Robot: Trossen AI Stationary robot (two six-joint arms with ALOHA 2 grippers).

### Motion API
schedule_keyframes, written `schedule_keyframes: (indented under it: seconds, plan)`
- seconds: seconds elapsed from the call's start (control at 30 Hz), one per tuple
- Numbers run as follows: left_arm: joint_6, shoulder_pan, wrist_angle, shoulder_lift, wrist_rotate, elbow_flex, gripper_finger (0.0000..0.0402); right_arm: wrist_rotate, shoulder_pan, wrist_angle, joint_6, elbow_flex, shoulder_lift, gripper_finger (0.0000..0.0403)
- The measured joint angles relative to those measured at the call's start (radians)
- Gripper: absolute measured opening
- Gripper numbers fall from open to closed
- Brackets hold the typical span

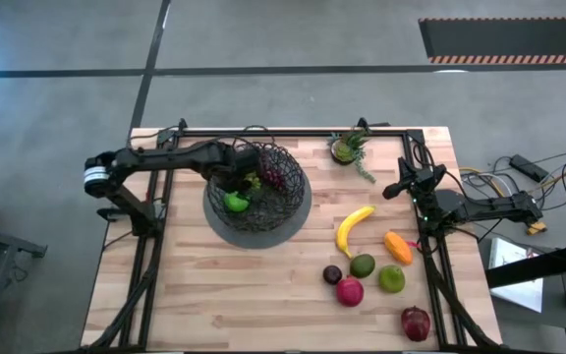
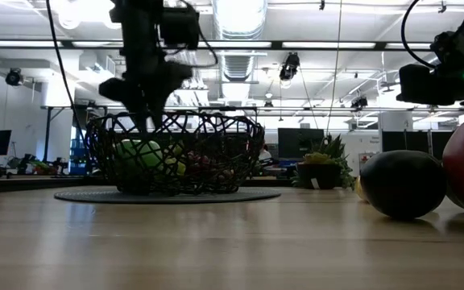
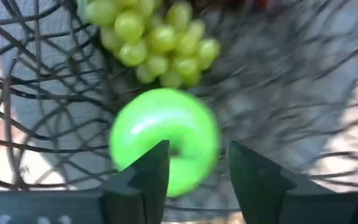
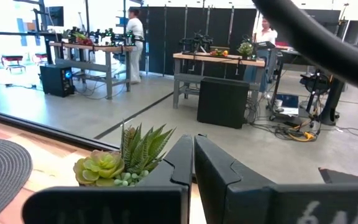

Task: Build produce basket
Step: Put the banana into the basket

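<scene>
The black wire basket (image 1: pixel 288 208) stands on its grey disc base at the table's middle left. Inside it are a green apple (image 1: pixel 236 203), green grapes (image 3: pixel 157 37) and purple grapes (image 1: pixel 274 177). My left gripper (image 1: pixel 232 185) reaches into the basket from the left and points down. It is open just above the green apple (image 3: pixel 166 134), which is still above the basket's bottom (image 2: pixel 139 155). My right gripper (image 1: pixel 397 189) is shut and empty, raised by the table's right edge, near the potted plant (image 4: pixel 126 162).
More produce lies on the table right of the basket: a yellow banana (image 1: pixel 354 228), an orange piece (image 1: pixel 398 246), two green fruits (image 1: pixel 363 265) (image 1: pixel 391 279), a dark plum (image 1: pixel 332 274), a red apple (image 1: pixel 350 291) and a pomegranate (image 1: pixel 415 323). The potted plant (image 1: pixel 347 147) stands at the far edge.
</scene>
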Motion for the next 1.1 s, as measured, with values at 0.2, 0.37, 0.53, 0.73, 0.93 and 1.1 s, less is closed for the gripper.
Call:
schedule_keyframes:
  seconds: [0.2,0.37,0.53,0.73,0.93,1.1]
  plan:
    - [-0.142,-0.092,0.010,-0.026,-0.014,0.144,0.0154,0.000,0.000,0.000,0.000,0.000,0.000,0.0009]
    - [-0.215,-0.208,0.060,-0.035,-0.135,0.239,0.0154,0.000,0.000,0.000,0.000,0.000,0.000,0.0009]
    - [-0.316,-0.323,0.258,-0.034,-0.289,0.248,0.0154,0.000,0.000,0.001,0.000,0.000,0.000,0.0009]
    - [-0.312,-0.395,0.481,-0.017,-0.447,0.237,0.0154,0.000,0.000,0.001,0.000,0.000,0.000,0.0009]
    - [-0.316,-0.396,0.553,0.003,-0.483,0.236,0.0154,0.000,0.000,0.001,0.000,0.000,0.000,0.0009]
    - [-0.308,-0.384,0.566,0.009,-0.484,0.234,0.0154,0.000,0.000,0.001,0.000,0.000,0.000,0.0009]
